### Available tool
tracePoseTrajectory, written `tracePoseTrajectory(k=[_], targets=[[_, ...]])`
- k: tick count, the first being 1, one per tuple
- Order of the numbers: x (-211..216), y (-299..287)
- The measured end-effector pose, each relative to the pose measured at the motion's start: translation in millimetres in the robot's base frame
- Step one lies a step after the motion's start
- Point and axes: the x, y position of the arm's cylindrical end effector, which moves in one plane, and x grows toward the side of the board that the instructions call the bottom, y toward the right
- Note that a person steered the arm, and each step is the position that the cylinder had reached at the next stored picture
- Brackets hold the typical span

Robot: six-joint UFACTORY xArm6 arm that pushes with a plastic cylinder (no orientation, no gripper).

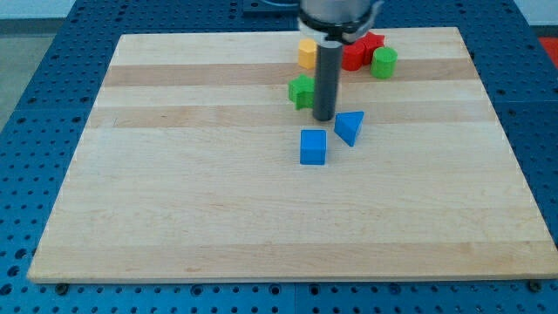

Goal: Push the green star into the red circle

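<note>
The green star [302, 89] lies on the wooden board near the view's top centre, partly hidden by my rod. My tip [323, 118] rests just right of and slightly below the star, close to or touching it. Red blocks [357, 54] sit above and to the right of the star, partly hidden behind the rod; I cannot tell which is the red circle.
A yellow block [306, 52] sits above the star. A green cylinder [383, 62] stands right of the red blocks. A blue triangle [350, 126] lies just right of my tip and a blue cube [313, 146] just below it. The board [174, 192] sits on a blue pegboard table.
</note>
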Motion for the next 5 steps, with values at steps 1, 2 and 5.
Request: tracePoseTrajectory(k=[1,2,5], targets=[[0,-39],[-18,-56],[-58,16]])
